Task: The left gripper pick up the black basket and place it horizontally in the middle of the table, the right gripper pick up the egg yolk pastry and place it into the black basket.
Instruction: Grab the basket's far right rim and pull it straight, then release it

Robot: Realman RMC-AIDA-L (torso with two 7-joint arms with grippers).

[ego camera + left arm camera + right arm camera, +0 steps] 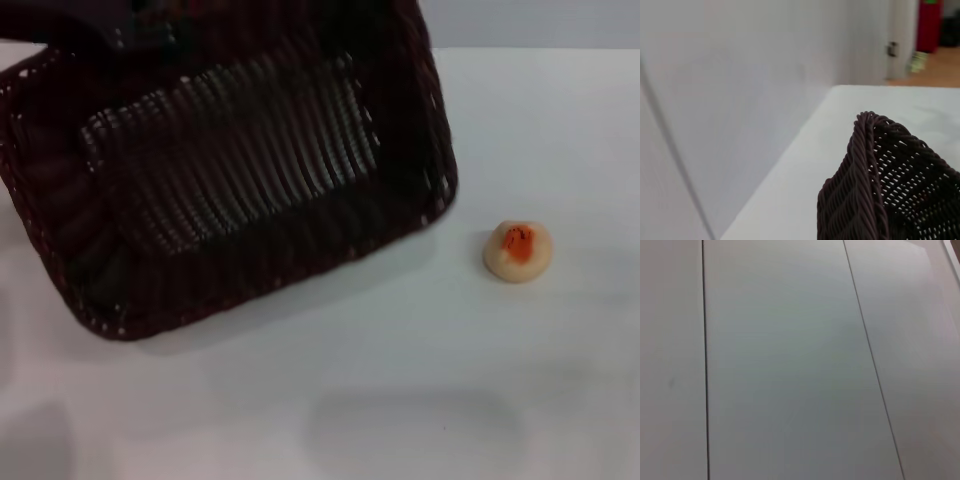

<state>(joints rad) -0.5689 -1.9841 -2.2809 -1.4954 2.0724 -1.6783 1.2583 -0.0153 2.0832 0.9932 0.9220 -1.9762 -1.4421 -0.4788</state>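
The black basket point(230, 170) fills the upper left of the head view. It hangs tilted above the table point(400, 400), its open side facing me, and casts a shadow below. My left gripper point(140, 30) shows only as a dark shape at the basket's far rim, at the top edge, and holds it there. The left wrist view shows one braided rim corner of the basket point(875, 175) close up, with none of my fingers. The egg yolk pastry point(517, 250) lies on the table to the right of the basket, apart from it. My right gripper is out of view.
The right wrist view shows only pale grey panels point(790, 365) with thin dark seams. The left wrist view shows a grey wall point(740, 75) along the table's edge and a room behind with a red object point(930, 22).
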